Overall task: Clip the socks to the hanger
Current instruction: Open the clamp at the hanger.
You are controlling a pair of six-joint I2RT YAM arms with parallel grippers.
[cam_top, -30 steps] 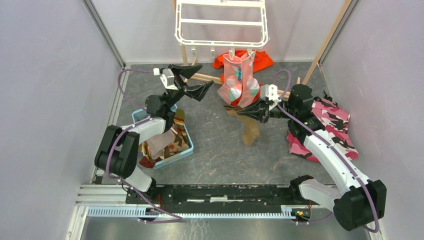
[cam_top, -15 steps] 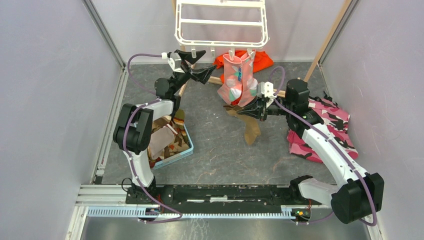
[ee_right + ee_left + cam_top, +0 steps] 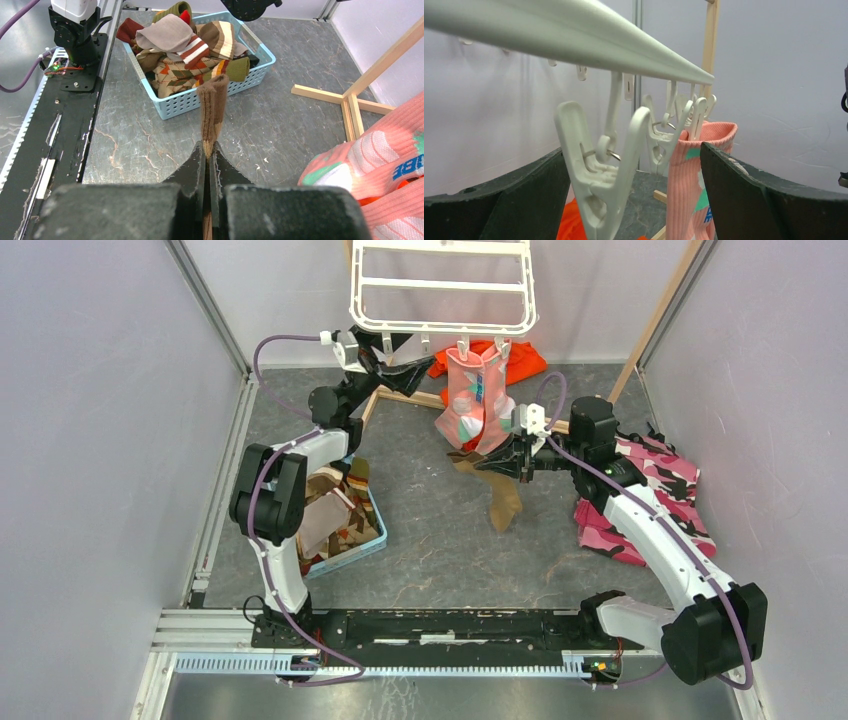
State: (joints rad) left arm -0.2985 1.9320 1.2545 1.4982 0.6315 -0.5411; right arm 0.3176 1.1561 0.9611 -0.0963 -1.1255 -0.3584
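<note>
The white hanger (image 3: 443, 290) hangs at the back, with small clips along its near edge. A pink sock with teal and white patches (image 3: 475, 400) hangs from its clips; it also shows in the left wrist view (image 3: 689, 185). My left gripper (image 3: 405, 358) is raised to the hanger's near left edge. In the left wrist view it is open (image 3: 631, 160), with a white clip (image 3: 599, 175) between its fingers, untouched. My right gripper (image 3: 490, 462) is shut on a plain brown sock (image 3: 500, 502), which hangs below the pink sock. The right wrist view shows the jaws (image 3: 209, 147) pinching the brown sock (image 3: 212, 107).
A light blue basket (image 3: 378, 530) with several assorted socks stands at the left, also in the right wrist view (image 3: 200, 100). An orange garment (image 3: 522, 358) lies behind the pink sock. Pink camouflage cloth (image 3: 650, 500) lies at the right. The wooden stand's foot (image 3: 350, 97) crosses the floor.
My left gripper has moved further back, to the hanger's near left clip. My right gripper has stayed nearly in place with the brown sock.
</note>
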